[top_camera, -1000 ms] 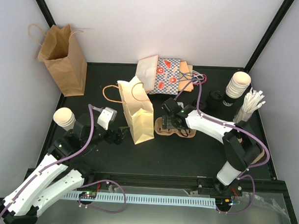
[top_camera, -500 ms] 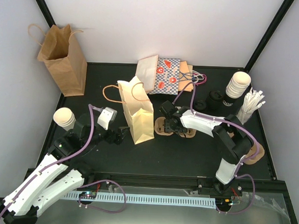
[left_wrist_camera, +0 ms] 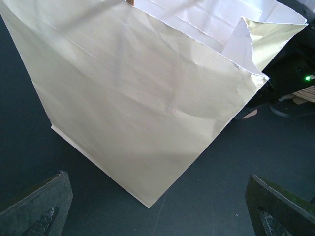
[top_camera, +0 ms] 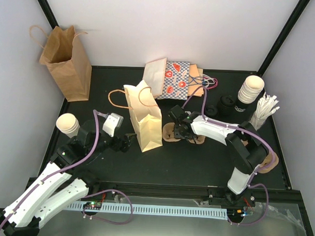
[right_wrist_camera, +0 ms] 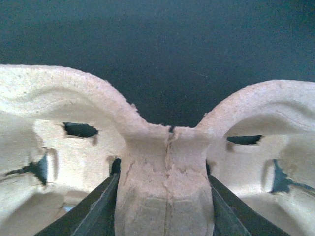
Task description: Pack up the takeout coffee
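You are at the carrier pickup, judging by how things lie. The right jaws sit over the pulp cup carrier (right_wrist_camera: 167, 167) at the middle of the tabletop (top_camera: 197, 166), just at 3 o'clock of the standing cream bag (top_camera: 146, 123). In the right wrist view the dark fingers (right_wrist_camera: 101, 209) flank the carrier's narrow centre neck, one on each side. Both look pressed against it, so read that as a pinch on the neck; how firm it is I cannot tell.

The left jaws are spread wide and hold nothing, facing the bag's side from its 9 o'clock.

The coffee is not in hand yet. One stack of white cups (top_camera: 68, 124) stands at the 9 o'clock edge by the left arm, and another stack (top_camera: 250, 89) is at 2 o'clock beside the bundle of white sticks (top_camera: 264, 109).

Next you will likely want to lift the carrier straight up and keep it level. Mind the neck: it shows a crack down its middle, so squeeze gently and avoid twisting.
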Robot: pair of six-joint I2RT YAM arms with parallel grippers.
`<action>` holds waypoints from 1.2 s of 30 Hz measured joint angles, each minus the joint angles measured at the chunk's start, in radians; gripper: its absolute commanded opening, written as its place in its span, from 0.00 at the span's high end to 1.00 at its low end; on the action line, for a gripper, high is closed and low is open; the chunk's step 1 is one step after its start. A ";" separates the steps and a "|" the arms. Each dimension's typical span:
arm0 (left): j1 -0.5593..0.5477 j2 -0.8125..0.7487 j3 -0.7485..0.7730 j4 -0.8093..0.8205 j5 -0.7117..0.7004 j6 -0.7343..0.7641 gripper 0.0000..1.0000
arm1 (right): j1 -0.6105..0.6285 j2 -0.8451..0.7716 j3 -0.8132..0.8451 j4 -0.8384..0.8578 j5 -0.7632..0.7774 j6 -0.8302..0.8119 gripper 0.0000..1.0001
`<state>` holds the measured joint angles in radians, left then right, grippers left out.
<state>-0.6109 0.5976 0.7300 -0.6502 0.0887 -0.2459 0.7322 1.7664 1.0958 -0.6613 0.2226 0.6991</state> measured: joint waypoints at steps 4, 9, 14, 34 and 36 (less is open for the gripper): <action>0.000 0.000 0.000 0.000 0.000 0.000 0.01 | -0.002 -0.040 0.000 -0.004 0.004 -0.013 0.55; 0.000 0.000 0.000 0.000 0.000 0.000 0.01 | -0.003 -0.139 -0.012 -0.009 0.009 -0.037 0.55; 0.000 0.000 0.000 0.000 0.000 0.000 0.01 | -0.003 -0.247 -0.032 -0.014 0.029 -0.071 0.55; 0.000 0.095 0.279 -0.137 -0.075 -0.222 0.05 | -0.005 -0.779 -0.081 0.009 -0.026 -0.315 0.55; 0.000 0.132 0.333 -0.154 -0.074 -0.248 0.06 | -0.005 -0.811 -0.071 0.020 -0.052 -0.333 0.56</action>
<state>-0.6109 0.7296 1.0626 -0.8043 0.0151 -0.4934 0.7277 0.9550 1.0252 -0.6415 0.1703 0.3664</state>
